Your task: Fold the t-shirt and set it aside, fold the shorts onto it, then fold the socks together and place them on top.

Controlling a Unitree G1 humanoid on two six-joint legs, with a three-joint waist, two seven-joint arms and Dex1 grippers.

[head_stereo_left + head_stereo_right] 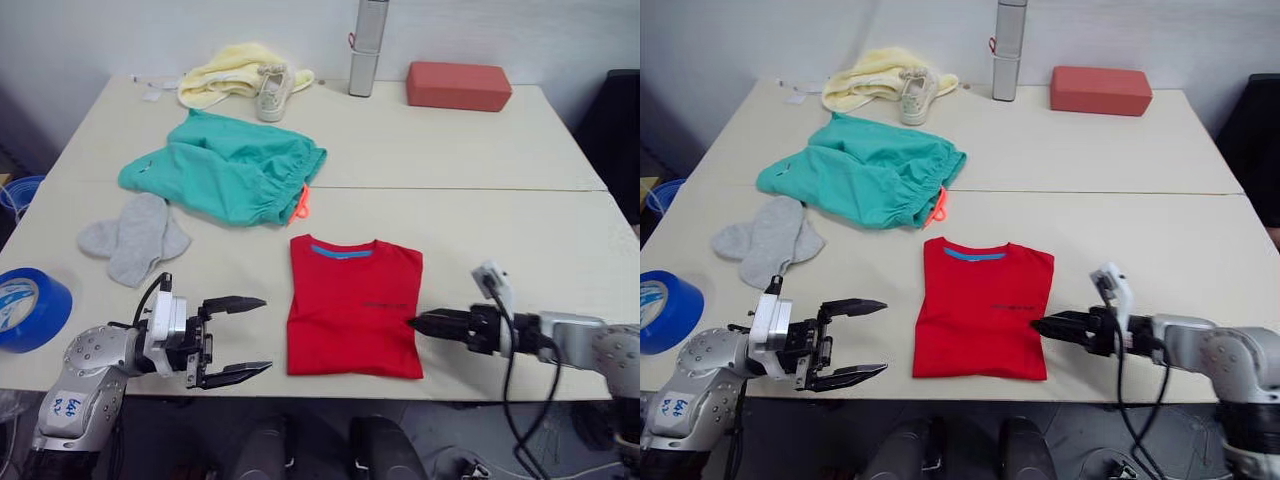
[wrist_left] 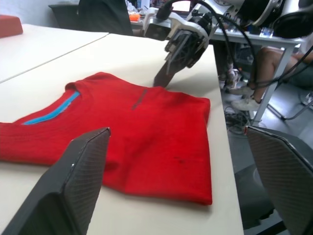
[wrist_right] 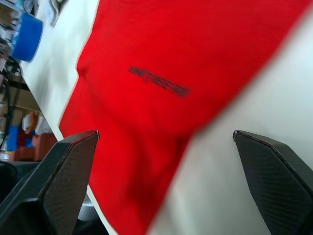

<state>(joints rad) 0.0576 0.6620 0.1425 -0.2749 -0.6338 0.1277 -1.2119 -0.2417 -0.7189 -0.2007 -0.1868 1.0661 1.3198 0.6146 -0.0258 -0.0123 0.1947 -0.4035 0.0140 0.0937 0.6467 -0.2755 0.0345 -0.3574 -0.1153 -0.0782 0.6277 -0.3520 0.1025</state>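
One t-shirt lies folded into a neat red rectangle, collar away from the robot, directly between the two grippers. The left gripper hangs at the near table edge just left of it, jaws spread wide and empty. The right gripper points in from the other side, tip at the shirt's right edge; the wrist view shows its fingers well apart with nothing between them.

One pair of shorts, teal with an orange drawstring, lies rumpled beyond the left gripper. Two grey socks lie side by side, overlapping, nearer that gripper.

Also one each: a yellow cloth, a white shoe, a red block, a grey upright cylinder and a blue tape roll.

Two pale tables are pushed together against a white wall.
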